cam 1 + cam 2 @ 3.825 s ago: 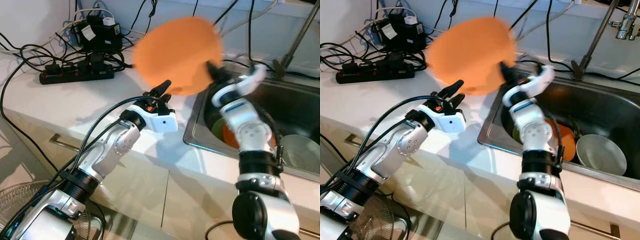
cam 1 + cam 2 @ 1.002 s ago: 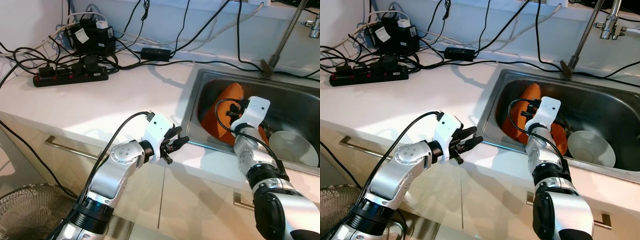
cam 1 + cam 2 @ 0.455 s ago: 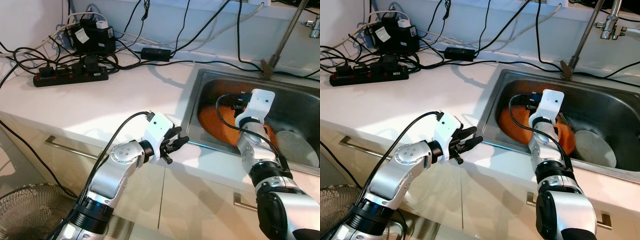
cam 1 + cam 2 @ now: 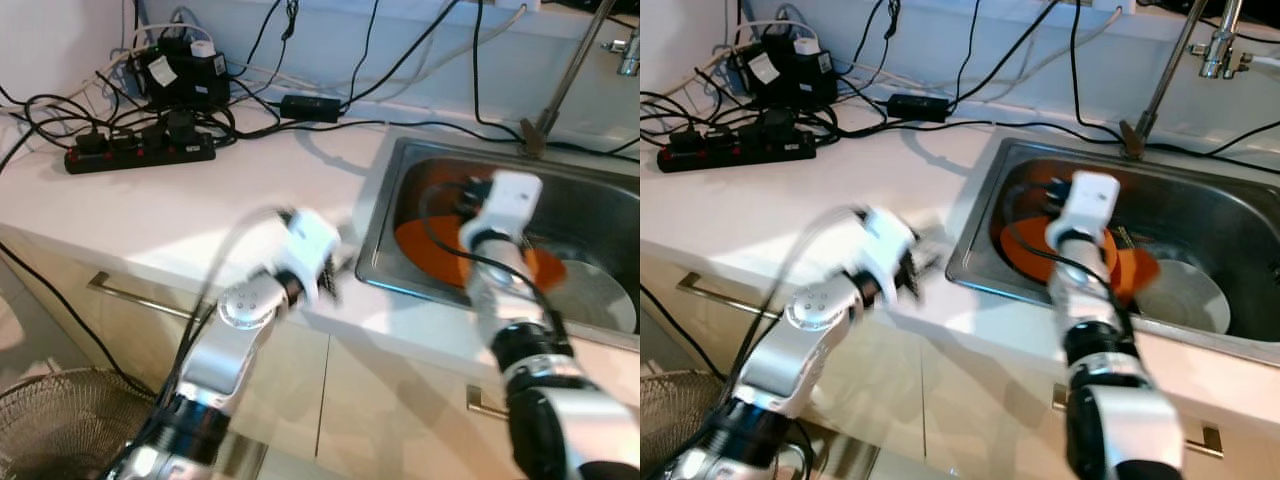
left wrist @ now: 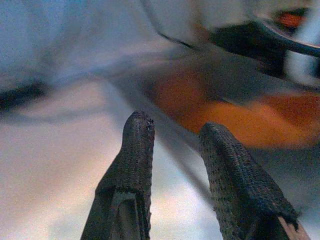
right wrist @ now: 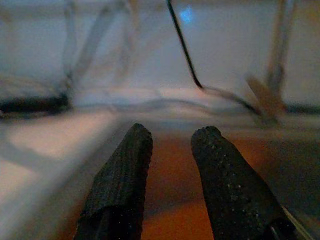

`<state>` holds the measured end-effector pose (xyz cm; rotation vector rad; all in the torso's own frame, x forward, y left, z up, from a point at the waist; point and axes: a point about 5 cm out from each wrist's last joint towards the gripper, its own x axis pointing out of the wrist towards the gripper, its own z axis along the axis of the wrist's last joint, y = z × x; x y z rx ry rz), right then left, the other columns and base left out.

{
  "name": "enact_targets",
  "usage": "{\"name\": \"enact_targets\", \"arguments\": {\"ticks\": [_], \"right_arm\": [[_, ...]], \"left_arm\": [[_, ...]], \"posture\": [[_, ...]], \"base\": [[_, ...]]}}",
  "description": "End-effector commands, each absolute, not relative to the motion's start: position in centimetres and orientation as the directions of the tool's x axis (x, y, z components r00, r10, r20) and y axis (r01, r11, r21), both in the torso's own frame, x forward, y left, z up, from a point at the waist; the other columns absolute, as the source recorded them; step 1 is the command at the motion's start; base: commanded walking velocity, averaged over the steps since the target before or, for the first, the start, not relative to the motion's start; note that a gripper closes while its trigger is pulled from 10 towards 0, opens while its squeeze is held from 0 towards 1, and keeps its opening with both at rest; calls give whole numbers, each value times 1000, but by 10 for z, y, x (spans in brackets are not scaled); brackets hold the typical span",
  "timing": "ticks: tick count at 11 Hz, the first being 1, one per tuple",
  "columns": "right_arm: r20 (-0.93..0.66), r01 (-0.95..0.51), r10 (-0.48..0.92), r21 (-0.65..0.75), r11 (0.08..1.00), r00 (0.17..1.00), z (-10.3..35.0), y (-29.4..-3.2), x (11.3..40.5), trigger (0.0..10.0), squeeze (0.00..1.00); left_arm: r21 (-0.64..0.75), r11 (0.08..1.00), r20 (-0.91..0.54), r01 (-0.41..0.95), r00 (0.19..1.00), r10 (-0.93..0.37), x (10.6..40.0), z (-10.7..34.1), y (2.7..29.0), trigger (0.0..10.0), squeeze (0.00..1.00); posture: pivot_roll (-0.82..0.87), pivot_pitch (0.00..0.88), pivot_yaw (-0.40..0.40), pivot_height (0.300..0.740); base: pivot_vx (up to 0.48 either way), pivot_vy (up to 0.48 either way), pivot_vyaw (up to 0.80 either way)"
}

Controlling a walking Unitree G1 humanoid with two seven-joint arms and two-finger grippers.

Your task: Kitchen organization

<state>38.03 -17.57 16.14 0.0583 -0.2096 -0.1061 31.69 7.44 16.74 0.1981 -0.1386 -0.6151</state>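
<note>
An orange plate (image 4: 425, 246) lies low in the steel sink (image 4: 377, 240), at its left side. My right gripper (image 6: 172, 137) hovers just over the plate, open, with nothing between its fingers; orange shows below them. A white bowl (image 4: 600, 292) sits in the sink's right part, with another orange dish (image 4: 548, 268) beside it. My left gripper (image 5: 175, 129) is open and empty above the counter's front edge, just left of the sink, and it looks blurred in the eye views (image 4: 325, 262).
A black power strip (image 4: 140, 152), adapters (image 4: 185, 70) and many cables crowd the back left of the white counter (image 4: 200, 215). The faucet pipe (image 4: 562, 72) rises behind the sink. A drawer handle (image 4: 135, 296) and a wire basket (image 4: 55, 420) are below.
The orange plate, held tilted in the sink a second ago, has dropped and now lies nearly flat. My right gripper has let go of it. My left arm is pulling back leftward, blurred.
</note>
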Motion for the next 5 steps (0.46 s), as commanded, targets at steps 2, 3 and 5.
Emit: {"name": "enact_targets", "arguments": {"ticks": [2,3,5], "right_arm": [[357,-6,-13,52,999,934,178,-159,373,10000,0],[383,-27,1,64,998,924,180,-155,369,10000,0],[389,-77,48,59,995,920,172,-141,362,10000,0]], "left_arm": [[220,909,237,355,884,-403,327,191,91,10000,0],[188,928,266,323,892,-364,330,195,93,10000,0],[147,962,337,230,903,-267,334,196,100,10000,0]], "posture": [[225,10,-51,740],[222,12,-51,740],[212,8,-54,740]], "base": [[0,0,0],[0,0,0],[0,0,0]]}}
